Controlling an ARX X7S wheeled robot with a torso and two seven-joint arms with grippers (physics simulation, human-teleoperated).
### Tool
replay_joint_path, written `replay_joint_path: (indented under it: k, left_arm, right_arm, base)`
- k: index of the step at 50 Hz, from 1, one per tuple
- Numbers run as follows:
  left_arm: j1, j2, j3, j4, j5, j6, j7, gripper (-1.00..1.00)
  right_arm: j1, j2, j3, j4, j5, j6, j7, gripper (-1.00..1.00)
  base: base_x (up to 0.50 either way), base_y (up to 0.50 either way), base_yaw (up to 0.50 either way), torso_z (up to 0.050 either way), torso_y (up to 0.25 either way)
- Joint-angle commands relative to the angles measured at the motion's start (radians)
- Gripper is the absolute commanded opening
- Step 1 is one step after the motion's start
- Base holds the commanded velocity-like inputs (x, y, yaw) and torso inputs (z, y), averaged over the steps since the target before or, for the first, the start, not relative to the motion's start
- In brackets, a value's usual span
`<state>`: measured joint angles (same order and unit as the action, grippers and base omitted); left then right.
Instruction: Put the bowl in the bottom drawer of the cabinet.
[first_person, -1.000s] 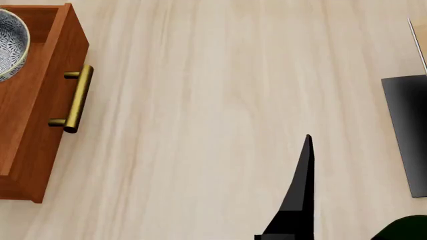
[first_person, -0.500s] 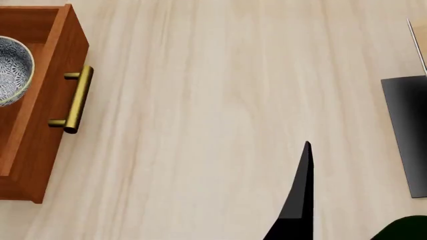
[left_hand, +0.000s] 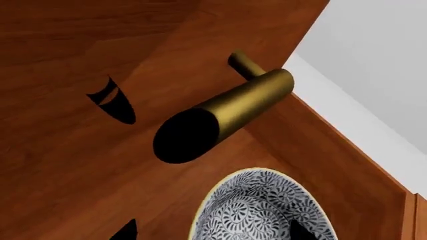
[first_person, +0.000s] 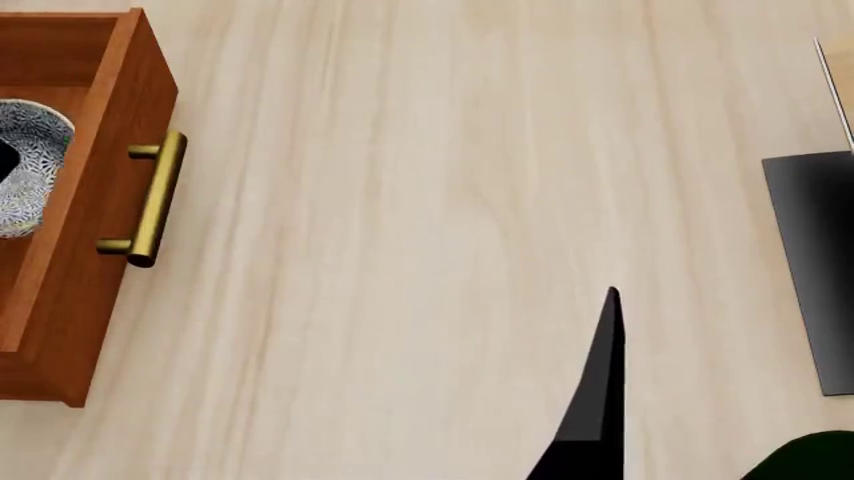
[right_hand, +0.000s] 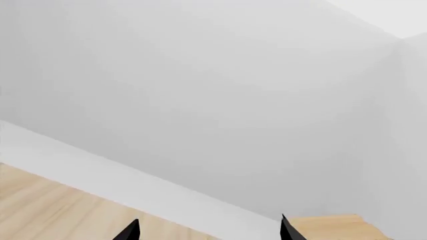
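From my head camera the pale desk (first_person: 441, 240) fills nearly all the view. At 9 o'clock stands the bottom drawer (first_person: 94, 200) of the cabinet, pulled out so its open box can receive things. The bowl (first_person: 30, 165) is over the drawer's inside; I cannot tell if it rests on the floor yet. My left tool (left_hand: 207, 231) reaches around the bowl, but the grip itself is hidden. My right tool (right_hand: 208, 229) is spread apart and empty, parked away at 5 o'clock.
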<state>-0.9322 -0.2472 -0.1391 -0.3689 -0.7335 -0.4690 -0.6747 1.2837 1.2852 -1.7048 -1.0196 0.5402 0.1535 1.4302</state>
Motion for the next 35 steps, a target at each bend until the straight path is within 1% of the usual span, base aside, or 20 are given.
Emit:
replay_joint_path:
  k: [1,11,17,22,23,24,26,31,35]
  left_arm:
    - [0.057,-0.005,-0.008,-0.104,-0.123,0.008,-0.003,1.0]
    - [0.064,-0.006,-0.002,0.044,-0.171,-0.053,-0.041,1.0]
    - [0.07,-0.009,-0.005,0.278,-0.269,-0.15,-0.108,1.0]
    - [0.043,-0.019,-0.015,0.55,-0.421,-0.267,-0.217,1.0]
    - [0.039,-0.02,-0.018,0.57,-0.438,-0.277,-0.231,1.0]
    - [0.02,-0.025,-0.021,0.646,-0.497,-0.311,-0.27,1.0]
    - [-0.001,-0.029,-0.026,0.717,-0.559,-0.341,-0.314,1.0]
    - [-0.091,-0.055,-0.034,0.897,-0.772,-0.409,-0.463,1.0]
    - [-0.164,-0.086,-0.02,0.996,-0.884,-0.434,-0.54,1.0]
  right_arm:
    - [0.003,-0.001,0.001,0.0,0.002,-0.002,-0.003,1.0]
    - [0.001,-0.005,0.005,0.017,-0.001,-0.016,-0.01,1.0]
    - [-0.002,-0.008,0.006,0.024,-0.006,-0.019,-0.009,1.0]
    - [-0.007,-0.013,0.007,0.032,-0.013,-0.023,-0.008,1.0]
    - [-0.008,-0.013,0.007,0.034,-0.013,-0.024,-0.009,1.0]
    - [-0.009,-0.014,0.007,0.036,-0.015,-0.026,-0.008,1.0]
    - [-0.013,-0.015,0.007,0.038,-0.02,-0.029,-0.007,1.0]
    - [-0.026,-0.017,0.004,0.052,-0.034,-0.047,-0.003,1.0]
    - [-0.034,-0.021,0.003,0.059,-0.044,-0.055,0.002,1.0]
  base:
    - [0.0,0.0,0.0,0.0,-0.012]
    - [0.0,0.0,0.0,0.0,-0.006]
    - [0.0,0.0,0.0,0.0,0.0]
    - [0.0,0.0,0.0,0.0,0.0]
    - [0.0,0.0,0.0,0.0,0.0]
    - [0.0,0.0,0.0,0.0,0.0]
    - [0.0,0.0,0.0,0.0,0.0]
    - [0.0,0.0,0.0,0.0,0.0]
    - [0.0,0.0,0.0,0.0,0.0]
